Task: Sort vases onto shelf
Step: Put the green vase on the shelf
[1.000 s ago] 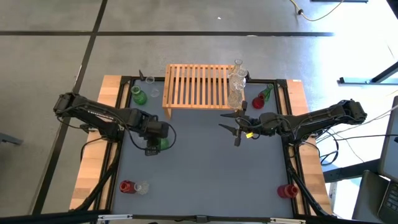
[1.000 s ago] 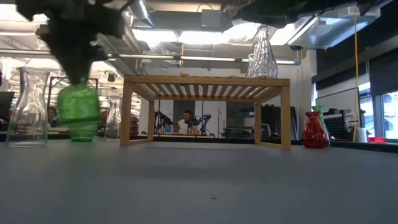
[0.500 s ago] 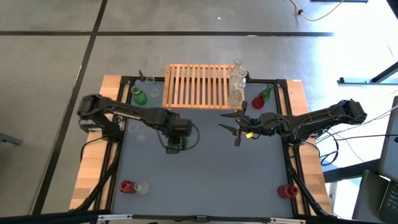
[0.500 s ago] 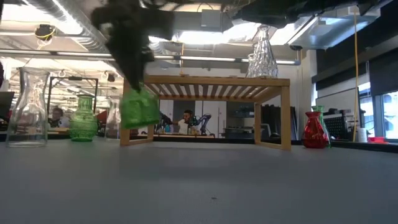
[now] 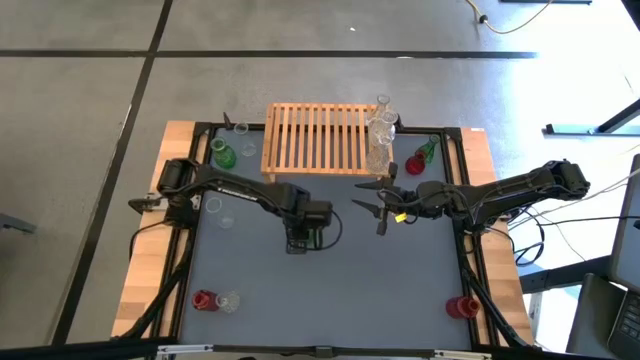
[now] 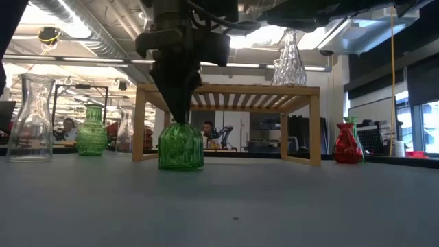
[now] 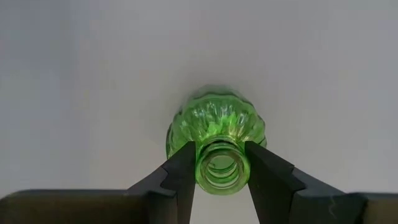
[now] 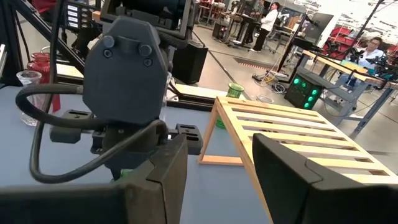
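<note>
Left wrist view is showing the left gripper [image 7: 221, 168] clamping the neck of a small ribbed green glass vase [image 7: 216, 127], which is standing upright on the grey table [image 5: 330, 290] in front of the low light-wood slatted shelf [image 5: 318, 138]. The right gripper [image 5: 378, 205] is hovering nearby, fingers spread and holding nothing.

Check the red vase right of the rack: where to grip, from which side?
Take the red vase by its narrow neck, coming straight down from above. It stands upright on the table, apart from the rack; the body flares wide, as on the green vase the left gripper holds by the neck.
</note>
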Tool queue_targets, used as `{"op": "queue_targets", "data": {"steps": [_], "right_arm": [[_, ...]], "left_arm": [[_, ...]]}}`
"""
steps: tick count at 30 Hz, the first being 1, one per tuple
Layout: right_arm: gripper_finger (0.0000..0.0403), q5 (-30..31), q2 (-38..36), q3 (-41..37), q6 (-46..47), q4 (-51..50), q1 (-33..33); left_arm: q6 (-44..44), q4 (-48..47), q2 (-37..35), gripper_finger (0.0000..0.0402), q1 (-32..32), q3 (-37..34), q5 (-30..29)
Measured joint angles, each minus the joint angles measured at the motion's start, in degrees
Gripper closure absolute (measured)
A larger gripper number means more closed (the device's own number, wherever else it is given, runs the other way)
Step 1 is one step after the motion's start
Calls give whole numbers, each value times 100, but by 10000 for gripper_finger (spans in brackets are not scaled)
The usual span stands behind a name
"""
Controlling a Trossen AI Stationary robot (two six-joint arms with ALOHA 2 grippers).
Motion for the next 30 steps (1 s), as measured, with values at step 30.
{"op": "queue_targets", "data": {"steps": [30], "right_arm": [[233,2,2,0,2,4,0]], "left_arm": [[94,355,-514,175,-76,-34,-104]]}}
